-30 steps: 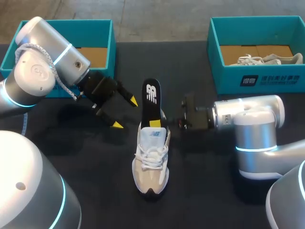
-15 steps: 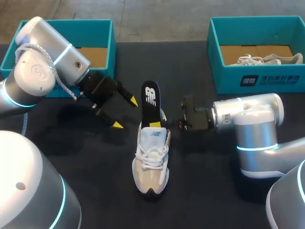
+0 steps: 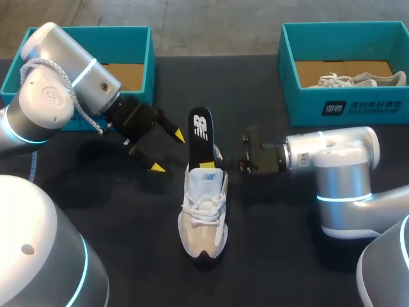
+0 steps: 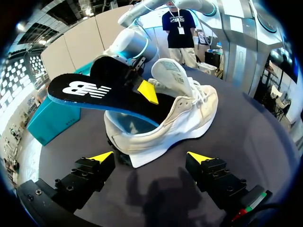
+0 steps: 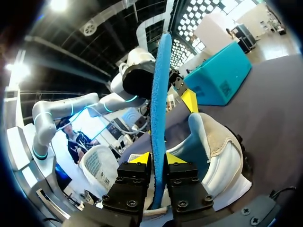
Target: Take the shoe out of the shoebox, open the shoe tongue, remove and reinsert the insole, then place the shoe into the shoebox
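So the shoe (image 3: 203, 214) sits mid-table (image 3: 275, 256), toe at 6 o'clock, heel at 12, outside both boxes. The black insole (image 3: 202, 137) is half in it, its heel end poking out towards 12. The right gripper (image 5: 157, 161) comes in from 3 o'clock and is clamped on the insole's edge, one finger on each side. The left gripper (image 3: 167, 151) hangs at the shoe's 10 o'clock, fingers spread wide, touching nothing.

The left shoebox (image 3: 137, 38), at 10 o'clock, shows a brown cardboard floor. The right shoebox (image 3: 345, 105), at 2 o'clock, has a second pale shoe (image 3: 358, 79) lying in it.
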Controlling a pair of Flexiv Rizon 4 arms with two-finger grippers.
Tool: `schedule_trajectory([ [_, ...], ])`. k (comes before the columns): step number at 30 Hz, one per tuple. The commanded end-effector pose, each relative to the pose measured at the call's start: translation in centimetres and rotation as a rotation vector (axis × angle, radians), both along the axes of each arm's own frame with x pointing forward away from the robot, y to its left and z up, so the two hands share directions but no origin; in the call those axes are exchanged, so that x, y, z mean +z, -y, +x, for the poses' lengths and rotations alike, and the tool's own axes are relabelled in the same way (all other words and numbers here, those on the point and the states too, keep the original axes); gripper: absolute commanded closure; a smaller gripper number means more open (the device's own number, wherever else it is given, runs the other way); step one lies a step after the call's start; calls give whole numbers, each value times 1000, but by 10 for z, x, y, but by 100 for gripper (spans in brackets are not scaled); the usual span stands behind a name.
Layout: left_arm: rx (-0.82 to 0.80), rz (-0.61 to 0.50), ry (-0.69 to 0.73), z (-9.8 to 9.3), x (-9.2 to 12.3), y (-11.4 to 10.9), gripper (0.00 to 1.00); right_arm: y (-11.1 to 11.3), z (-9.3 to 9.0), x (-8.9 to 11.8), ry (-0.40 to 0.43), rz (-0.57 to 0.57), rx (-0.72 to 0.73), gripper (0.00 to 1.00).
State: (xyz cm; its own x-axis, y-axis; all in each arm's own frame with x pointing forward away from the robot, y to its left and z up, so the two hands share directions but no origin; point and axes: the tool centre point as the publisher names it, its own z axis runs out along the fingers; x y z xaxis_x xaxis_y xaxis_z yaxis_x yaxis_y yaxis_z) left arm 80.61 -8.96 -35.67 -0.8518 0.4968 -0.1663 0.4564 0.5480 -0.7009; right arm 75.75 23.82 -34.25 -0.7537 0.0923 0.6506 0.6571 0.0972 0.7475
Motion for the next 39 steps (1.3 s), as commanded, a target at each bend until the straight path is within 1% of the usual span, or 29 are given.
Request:
schedule_trajectory([
  [1, 0, 3, 1, 0, 0, 0, 0, -5, 4, 3, 6, -5, 7, 82],
  [5, 0, 3, 1, 0, 0, 0, 0, -9, 7, 6, 17, -8, 15, 84],
  [12, 0, 3, 1, 0, 0, 0, 0, -14, 14, 12, 36, -11, 27, 84],
  [21, 0, 3, 1, 0, 0, 0, 0, -16, 19, 12, 38, -10, 30, 84],
  [24, 0, 3, 1, 0, 0, 0, 0, -17, 19, 11, 36, -7, 31, 86],
  [25, 0, 3, 1, 0, 0, 0, 0, -17, 19, 11, 35, -6, 32, 91],
  [26, 0, 3, 1, 0, 0, 0, 0, -17, 20, 11, 35, -6, 32, 99],
  [32, 0, 3, 1, 0, 0, 0, 0, -16, 20, 10, 32, -9, 32, 100],
  [39, 0, 3, 1, 0, 0, 0, 0, -11, 15, 5, 16, -6, 27, 100],
])
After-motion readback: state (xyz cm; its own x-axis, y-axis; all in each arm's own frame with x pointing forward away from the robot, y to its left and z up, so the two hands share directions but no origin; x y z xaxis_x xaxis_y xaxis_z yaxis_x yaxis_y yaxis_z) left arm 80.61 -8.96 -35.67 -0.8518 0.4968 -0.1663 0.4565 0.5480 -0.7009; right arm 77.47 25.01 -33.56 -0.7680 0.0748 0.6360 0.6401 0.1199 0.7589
